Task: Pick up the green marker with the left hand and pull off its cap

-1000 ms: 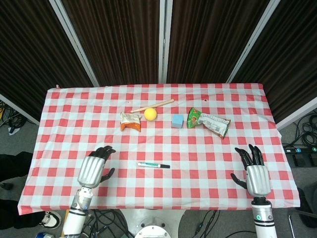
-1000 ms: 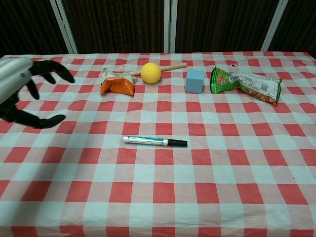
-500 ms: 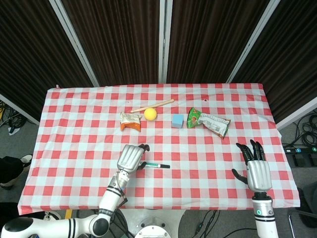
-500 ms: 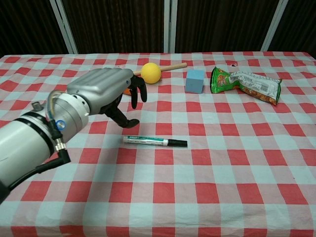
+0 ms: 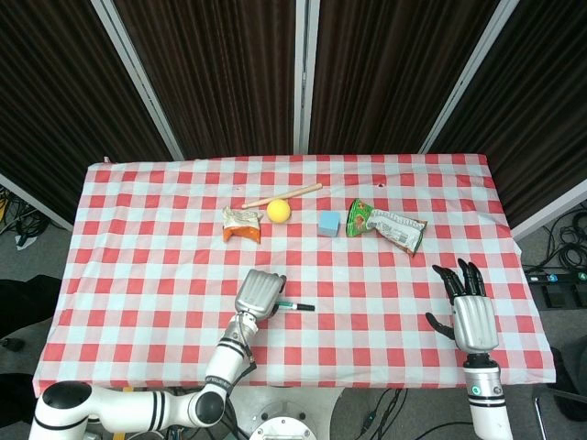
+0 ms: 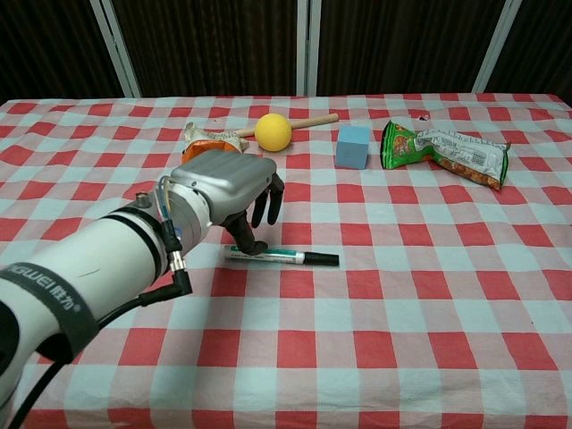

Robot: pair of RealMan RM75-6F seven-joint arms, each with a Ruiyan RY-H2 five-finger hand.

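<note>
Hovering over the green marker (image 6: pixel 280 257), the left hand (image 6: pixel 231 185) has its fingers curled downward but apart, holding nothing yet. The marker lies flat on the checked tablecloth (image 6: pixel 429 295), black cap (image 6: pixel 322 259) pointing right. This looks like the reach step; next the fingers should close around the barrel. The right hand (image 5: pixel 469 312) rests spread and empty.
</note>
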